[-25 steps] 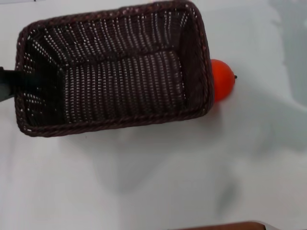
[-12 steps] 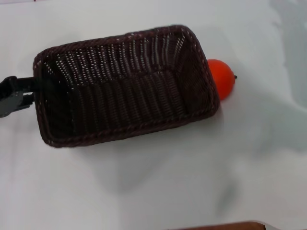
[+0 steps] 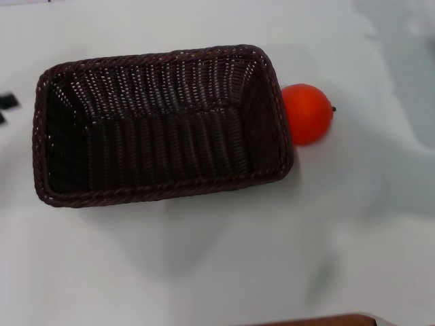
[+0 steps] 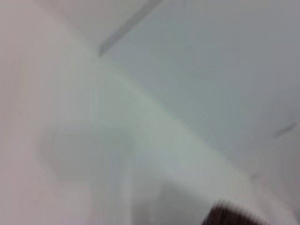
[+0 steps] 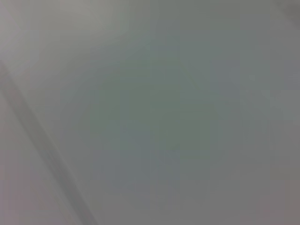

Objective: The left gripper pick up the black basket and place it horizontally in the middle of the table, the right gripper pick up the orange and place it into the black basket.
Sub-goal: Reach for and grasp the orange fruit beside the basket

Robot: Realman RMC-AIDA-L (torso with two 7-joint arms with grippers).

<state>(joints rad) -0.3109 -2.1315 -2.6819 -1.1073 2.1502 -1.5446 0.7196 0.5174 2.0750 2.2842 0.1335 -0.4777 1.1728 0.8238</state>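
Observation:
The black basket (image 3: 163,125) lies flat on the white table (image 3: 224,258), its long side running left to right, open side up and empty. The orange (image 3: 307,113) sits on the table against the outside of the basket's right end. Only a small black part of my left gripper (image 3: 6,104) shows at the left edge of the head view, apart from the basket. A dark blurred corner of the basket (image 4: 229,216) shows in the left wrist view. The right gripper is out of view; the right wrist view shows only a plain grey surface.
A brown edge (image 3: 319,319) shows at the bottom of the head view. Bare white table lies in front of the basket and to the right of the orange.
The left gripper has let go of the basket's left end and drawn back to the left edge. The basket has settled flat and shifted slightly left. The orange has not moved.

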